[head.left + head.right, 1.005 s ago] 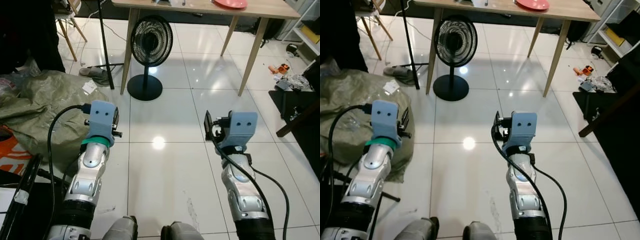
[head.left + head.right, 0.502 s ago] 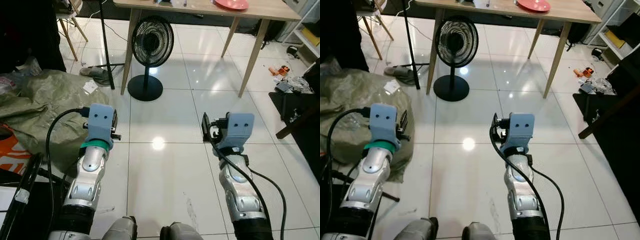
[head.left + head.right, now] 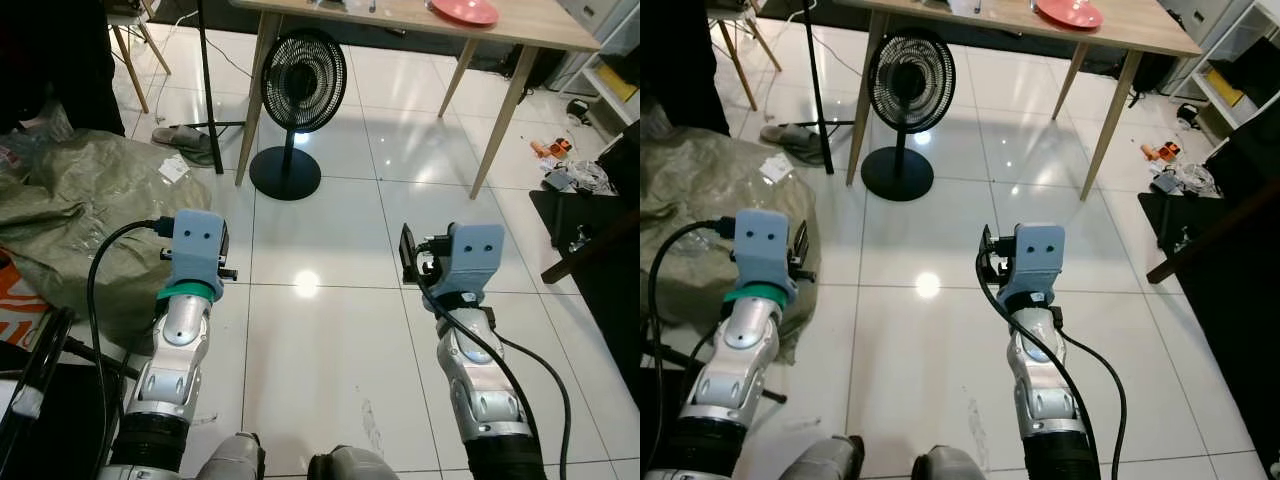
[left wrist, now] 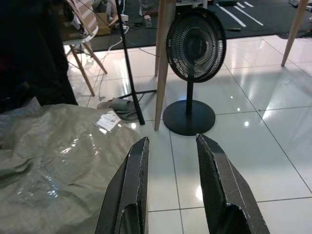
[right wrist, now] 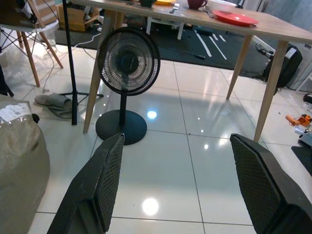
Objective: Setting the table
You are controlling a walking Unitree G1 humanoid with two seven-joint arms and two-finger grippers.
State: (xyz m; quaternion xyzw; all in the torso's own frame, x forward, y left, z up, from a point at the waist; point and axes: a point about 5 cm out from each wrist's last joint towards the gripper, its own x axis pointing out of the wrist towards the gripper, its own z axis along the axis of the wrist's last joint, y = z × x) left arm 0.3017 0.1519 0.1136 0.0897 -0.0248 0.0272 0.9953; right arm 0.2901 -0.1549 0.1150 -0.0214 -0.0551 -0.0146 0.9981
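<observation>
Nearest, left gripper [image 4: 171,161]: held over white tile, fingers parted narrowly, empty. Right gripper [image 5: 178,170]: fingers spread wide, empty. Beyond: olive tarp [image 3: 70,215] at left, black floor fan [image 3: 302,84] beside a table leg. Farthest: wooden table [image 5: 273,30] carrying red plate [image 5: 235,17], dark mug [image 5: 196,4].

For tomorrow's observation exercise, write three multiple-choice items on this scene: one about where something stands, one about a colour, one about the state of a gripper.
1. Where does the black fan stand?
A. on the wooden table
B. on the floor beside a table leg
C. on the green sheet

2. What colour is the plate on the wooden table?
A. red
B. blue
C. white

3. How are the right gripper fingers?
A. shut on a cup
B. shut on nothing
C. spread wide apart

Answers: 1 B, its round base rests on the tiles by the leg. 2 A, it looks red in both eye views. 3 C, the right wrist view shows a wide gap with nothing in it.
</observation>
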